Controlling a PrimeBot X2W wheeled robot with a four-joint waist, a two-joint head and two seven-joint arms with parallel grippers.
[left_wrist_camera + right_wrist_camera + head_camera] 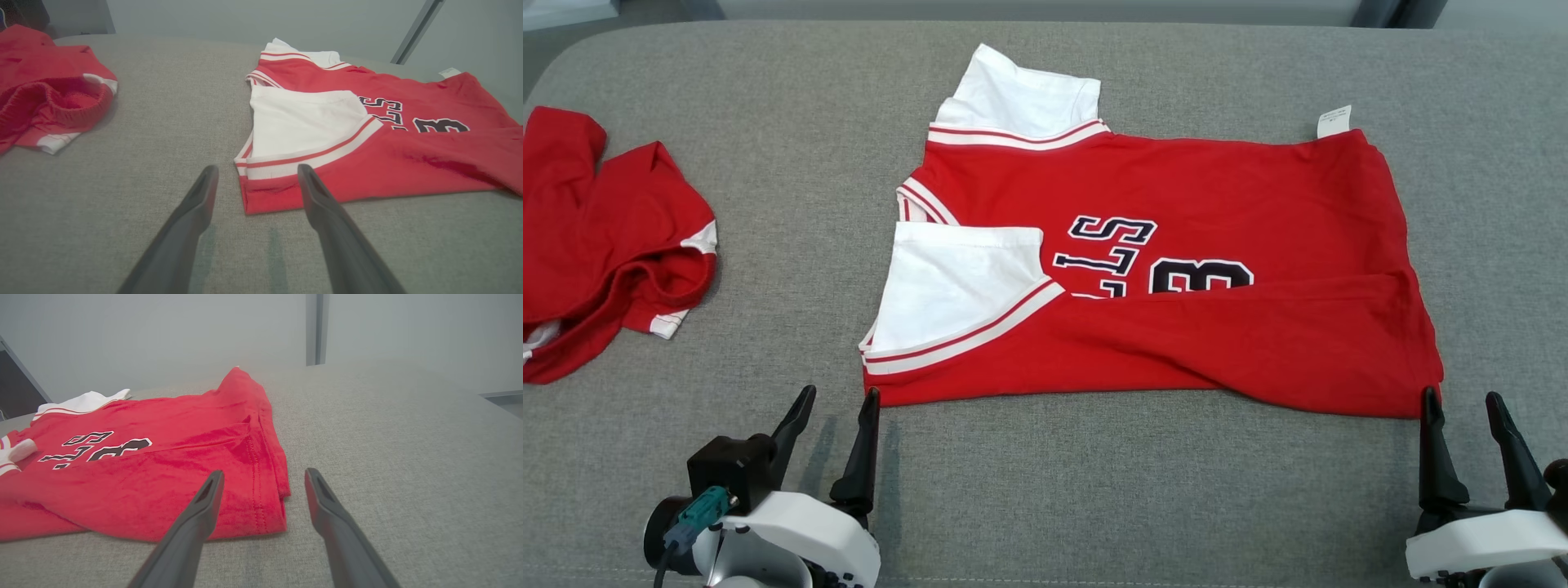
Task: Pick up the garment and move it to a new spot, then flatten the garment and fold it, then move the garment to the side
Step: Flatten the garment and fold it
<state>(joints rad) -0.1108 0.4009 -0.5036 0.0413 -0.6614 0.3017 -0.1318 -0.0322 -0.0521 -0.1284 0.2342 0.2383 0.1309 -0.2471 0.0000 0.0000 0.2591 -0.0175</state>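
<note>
The garment (1176, 245) is a red jersey with white sleeves and dark lettering, lying sideways on the grey surface with its near long edge folded up over the front. My left gripper (837, 398) stands open just in front of the jersey's near left corner (261, 200), with nothing between its fingers. My right gripper (1462, 400) is open at the near right corner (269, 514), its left finger (208, 498) over the hem and nothing held.
A second red garment (605, 237) with white trim lies crumpled at the far left, also seen in the left wrist view (49, 98). The grey fabric surface (1094, 490) stretches bare in front of the jersey and to its right.
</note>
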